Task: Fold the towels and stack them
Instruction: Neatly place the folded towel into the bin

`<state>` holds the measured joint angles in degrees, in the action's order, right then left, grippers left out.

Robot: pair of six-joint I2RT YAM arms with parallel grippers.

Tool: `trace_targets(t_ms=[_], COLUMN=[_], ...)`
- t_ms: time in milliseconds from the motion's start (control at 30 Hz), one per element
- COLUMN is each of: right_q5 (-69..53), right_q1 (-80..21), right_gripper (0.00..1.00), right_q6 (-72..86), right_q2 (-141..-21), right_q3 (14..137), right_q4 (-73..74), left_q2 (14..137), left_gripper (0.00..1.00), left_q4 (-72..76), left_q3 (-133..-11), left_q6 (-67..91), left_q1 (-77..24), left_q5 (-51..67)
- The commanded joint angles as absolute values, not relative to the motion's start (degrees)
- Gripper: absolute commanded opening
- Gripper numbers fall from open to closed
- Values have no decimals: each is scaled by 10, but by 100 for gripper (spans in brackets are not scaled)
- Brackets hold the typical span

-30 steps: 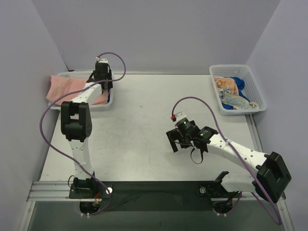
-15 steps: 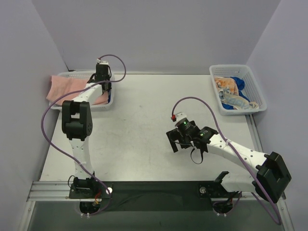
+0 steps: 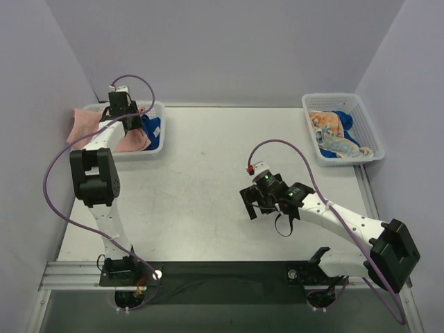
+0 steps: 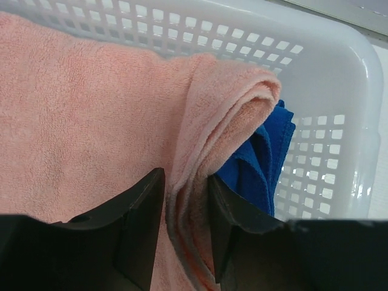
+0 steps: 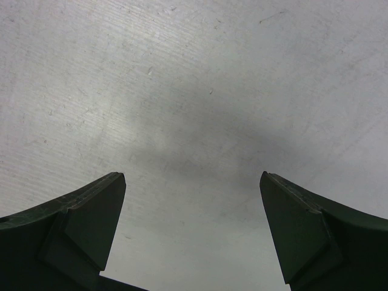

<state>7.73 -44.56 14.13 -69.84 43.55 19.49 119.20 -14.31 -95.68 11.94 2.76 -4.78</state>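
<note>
Left hand [image 4: 185, 188] pinching a fold of the salmon-pink towel [image 4: 79, 109] in the white basket [image 4: 339, 85], blue towel [image 4: 260, 163] against it, right hand [image 5: 193, 188] spread wide over the table [image 5: 200, 73]

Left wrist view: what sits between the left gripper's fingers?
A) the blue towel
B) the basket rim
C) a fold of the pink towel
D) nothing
C: a fold of the pink towel runs between the fingers of the left gripper, with the blue towel off to one side in the basket.
</note>
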Motion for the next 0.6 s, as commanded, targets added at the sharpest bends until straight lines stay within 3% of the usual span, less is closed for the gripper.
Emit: trace_targets(t_ms=[0, 233, 567], right_q5=[91, 90, 89], right_q1=[-441, -441, -441], right_gripper=[100, 100, 100], right_q6=[146, 147, 146], right_q2=[-692, -689, -684], right_q3=[437, 435, 432], right_q4=[193, 193, 193], left_q2=[1160, 1159, 1152], left_gripper=[46, 55, 52], left_q4=[-119, -98, -80], left_q3=[-949, -933, -920], left_q6=[144, 166, 185], left_q1=[42, 54, 58], left_q5=[16, 97, 152])
